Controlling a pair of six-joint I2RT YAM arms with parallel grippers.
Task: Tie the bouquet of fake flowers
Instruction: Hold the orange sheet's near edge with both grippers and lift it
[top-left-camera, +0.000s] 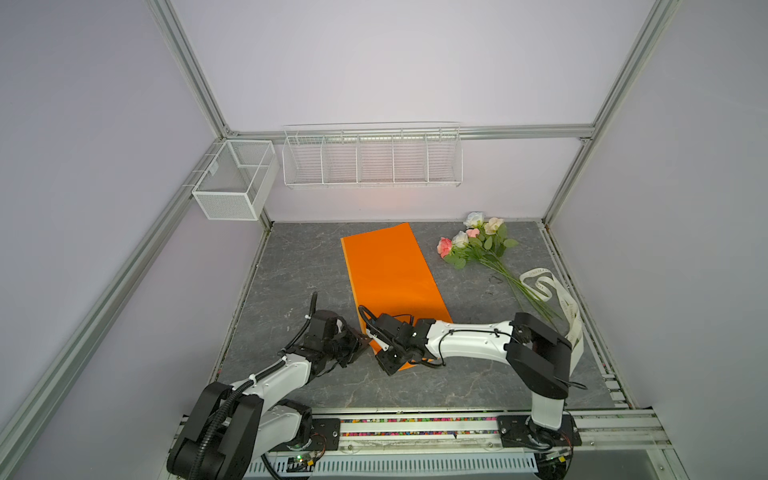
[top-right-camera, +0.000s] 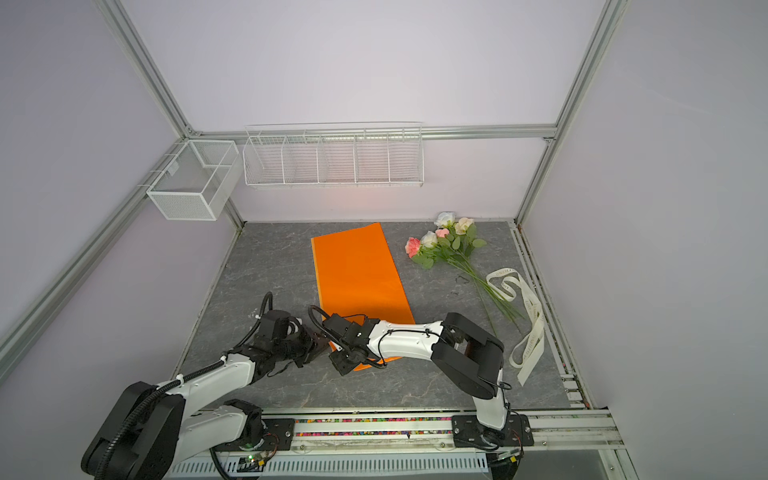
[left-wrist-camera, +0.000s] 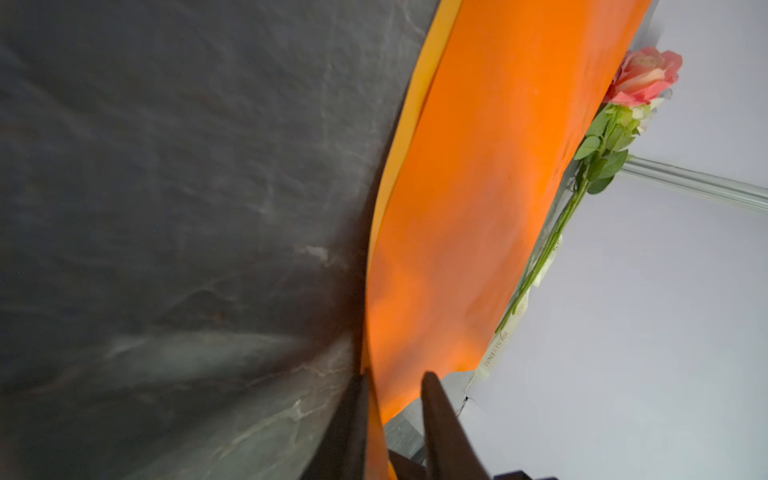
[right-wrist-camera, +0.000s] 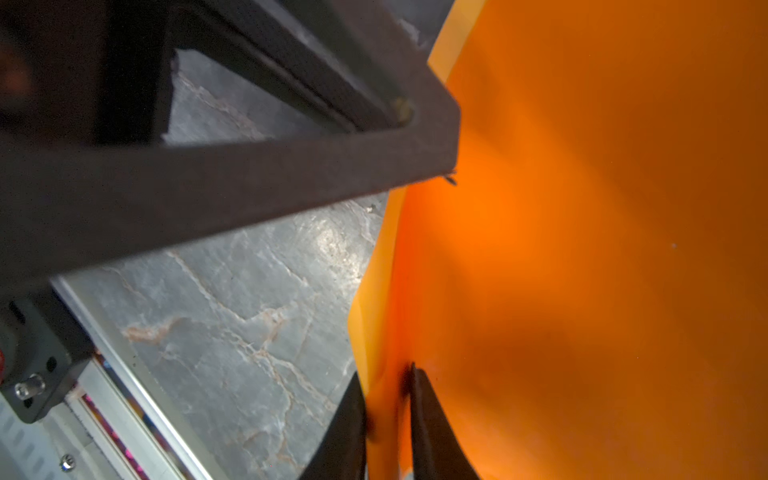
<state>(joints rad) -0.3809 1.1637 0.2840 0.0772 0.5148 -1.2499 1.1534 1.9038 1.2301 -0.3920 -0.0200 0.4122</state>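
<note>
Both hands work the near-left corner of the sheet (top-left-camera: 390, 274), and that is where the trouble could begin. The right hand (right-wrist-camera: 386, 382) has its fingers pinched on the sheet's edge, the paper dimpling where they bite. The left hand (left-wrist-camera: 395, 382) has the edge running between its fingers, but a sliver of gap shows beside one finger, so I cannot tell whether it is truly clamped.

If the left grip is loose, the corner would likely slide free the moment either arm moves, leaving the right hand alone to carry a floppy sheet that would fold or drag across the surface (top-left-camera: 291, 270). If both grips are firm, the danger is the opposite. The hands sit close together on thin paper, so pulling apart or twisting against each other could crease or tear it between them.

The bouquet (top-left-camera: 478, 245) lies at the far right of the surface, blooms toward the far wall and stems trailing toward the near right, crossing the ribbon (top-left-camera: 557, 299). It is untied and well apart from both hands. A sheet swung carelessly to the right could sweep into the blooms and scatter the stems. The right arm's elbow also looks close to the ribbon's near end, so a wide swing might snag it.
</note>
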